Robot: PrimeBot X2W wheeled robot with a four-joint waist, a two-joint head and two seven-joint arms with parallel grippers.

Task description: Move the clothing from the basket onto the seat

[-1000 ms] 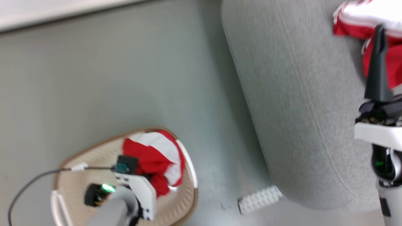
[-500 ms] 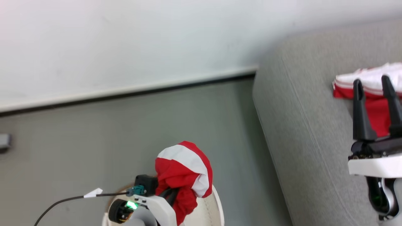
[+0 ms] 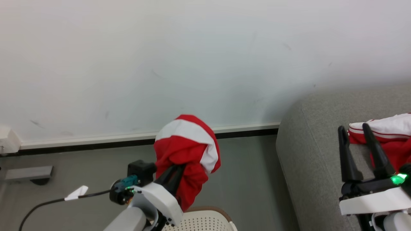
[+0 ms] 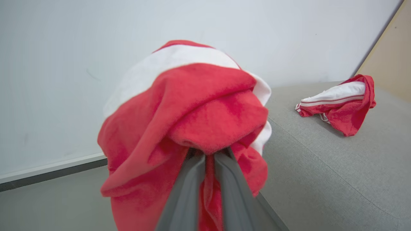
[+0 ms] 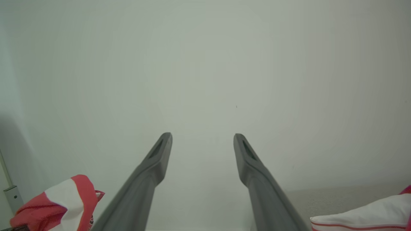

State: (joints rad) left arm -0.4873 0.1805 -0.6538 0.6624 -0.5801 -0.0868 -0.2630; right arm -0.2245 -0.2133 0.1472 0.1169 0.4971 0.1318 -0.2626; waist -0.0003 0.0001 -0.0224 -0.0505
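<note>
Against white wall (image 3: 192, 64), left hand (image 3: 178, 168) tight on red clothing (image 3: 186, 144); right hand (image 3: 354, 127) wide apart, empty.

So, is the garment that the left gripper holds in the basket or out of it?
Out. The garment hangs from the shut left gripper, above the basket.

White wall (image 3: 205, 48) meets grey floor (image 3: 80, 179) along a pale skirting board (image 3: 96, 140). Small grey block (image 3: 27, 173) lies near the skirting.

Bright, even indoor light with faint shadows; the close-up clothing (image 4: 179, 128) looks slightly soft in the left wrist view.
</note>
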